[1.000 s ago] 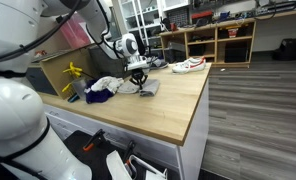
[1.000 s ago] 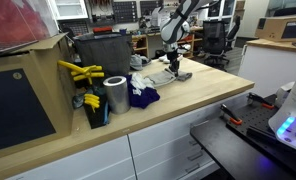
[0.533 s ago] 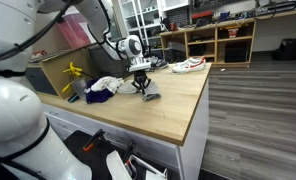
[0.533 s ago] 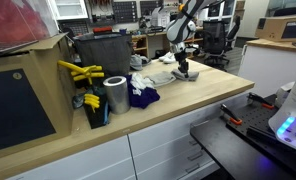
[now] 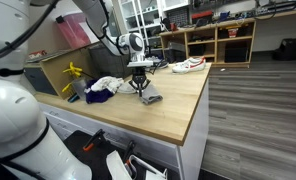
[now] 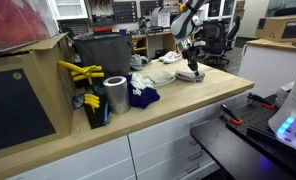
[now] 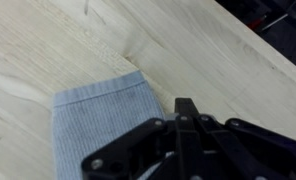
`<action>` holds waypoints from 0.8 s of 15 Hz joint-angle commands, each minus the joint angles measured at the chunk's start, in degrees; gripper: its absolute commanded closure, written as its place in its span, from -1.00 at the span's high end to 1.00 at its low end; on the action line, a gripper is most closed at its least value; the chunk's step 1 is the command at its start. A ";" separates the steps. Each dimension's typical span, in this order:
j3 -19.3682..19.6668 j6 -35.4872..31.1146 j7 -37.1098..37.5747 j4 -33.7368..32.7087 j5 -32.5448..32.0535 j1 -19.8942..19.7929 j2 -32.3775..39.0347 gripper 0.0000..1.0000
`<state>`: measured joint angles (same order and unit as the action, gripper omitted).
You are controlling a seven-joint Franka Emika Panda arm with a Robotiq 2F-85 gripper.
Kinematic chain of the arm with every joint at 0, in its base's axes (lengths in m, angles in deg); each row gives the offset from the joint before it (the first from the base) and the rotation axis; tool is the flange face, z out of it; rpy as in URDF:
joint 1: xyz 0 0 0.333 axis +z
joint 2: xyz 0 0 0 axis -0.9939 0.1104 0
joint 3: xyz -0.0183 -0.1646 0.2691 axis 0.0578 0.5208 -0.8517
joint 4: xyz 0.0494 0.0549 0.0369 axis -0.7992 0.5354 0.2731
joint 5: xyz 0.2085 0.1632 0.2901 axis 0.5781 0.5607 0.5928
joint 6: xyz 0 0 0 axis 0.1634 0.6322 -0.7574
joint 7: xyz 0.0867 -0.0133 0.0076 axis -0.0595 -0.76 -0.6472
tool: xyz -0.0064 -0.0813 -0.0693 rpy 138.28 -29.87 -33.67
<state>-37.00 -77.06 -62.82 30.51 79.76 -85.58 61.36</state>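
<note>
A light grey-blue knit cloth [image 7: 93, 125] lies flat on the wooden table [image 7: 218, 60]. In the wrist view my gripper [image 7: 185, 108] is shut, its black fingers pinched down on the cloth's edge. Both exterior views show the gripper [image 5: 140, 88] [image 6: 191, 68] slanting down at the table, with the grey cloth [image 5: 152, 98] [image 6: 195, 76] spread under and beside it. How much of the fabric sits between the fingers is hidden.
A heap of white and dark blue clothes [image 5: 103, 87] [image 6: 143, 92] lies close by. A metal can [image 6: 115, 95], yellow tools [image 6: 80, 72] and a black bin [image 6: 103, 55] stand at one end. A sneaker [image 5: 188, 65] rests at the far end. The table edge [image 5: 193, 115] is near.
The gripper has slid along the table away from the clothes heap, and the grey cloth has moved with it. The jaws stayed shut.
</note>
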 commanded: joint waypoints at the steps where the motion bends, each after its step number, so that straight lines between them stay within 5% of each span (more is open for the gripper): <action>1: -1.17 3.55 -5.83 0.45 1.26 -0.81 -7.33 -1.00; 6: -1.46 2.86 -11.20 -2.40 0.66 0.66 -11.41 -1.00; 8: -1.56 2.32 -12.79 -3.44 0.66 1.19 -11.61 -0.44; 12: -1.65 3.07 -16.68 -5.44 1.02 1.72 -12.55 0.13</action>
<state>-38.57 -75.29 -75.80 26.67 80.02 -83.97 50.11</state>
